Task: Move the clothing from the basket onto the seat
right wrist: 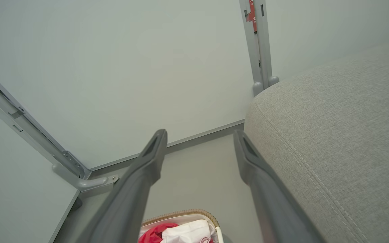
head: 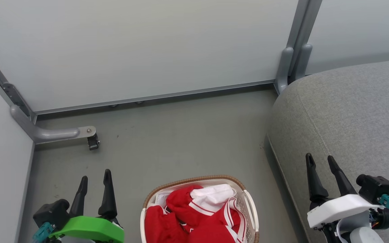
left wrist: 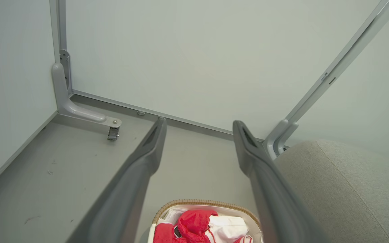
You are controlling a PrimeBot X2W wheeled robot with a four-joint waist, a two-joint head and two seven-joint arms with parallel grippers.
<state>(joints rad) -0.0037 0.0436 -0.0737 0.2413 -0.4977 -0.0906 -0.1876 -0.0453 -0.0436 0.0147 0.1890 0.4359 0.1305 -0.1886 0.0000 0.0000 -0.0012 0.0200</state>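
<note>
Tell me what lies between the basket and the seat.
A narrow strip of bare grey floor separates the basket from the seat. The head view shows this stretch, with nothing lying on it.

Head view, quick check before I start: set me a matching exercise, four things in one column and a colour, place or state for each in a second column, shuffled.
Column one
1. clothing
2. basket
3. seat
4. left gripper

Column two
A. light grey, at the right of the view
B. open and empty, at the lower left
C. red with white trim, piled in a container
D. white with a brown woven rim, standing on the floor

Pairs: 1-C, 2-D, 3-A, 4-B
</note>
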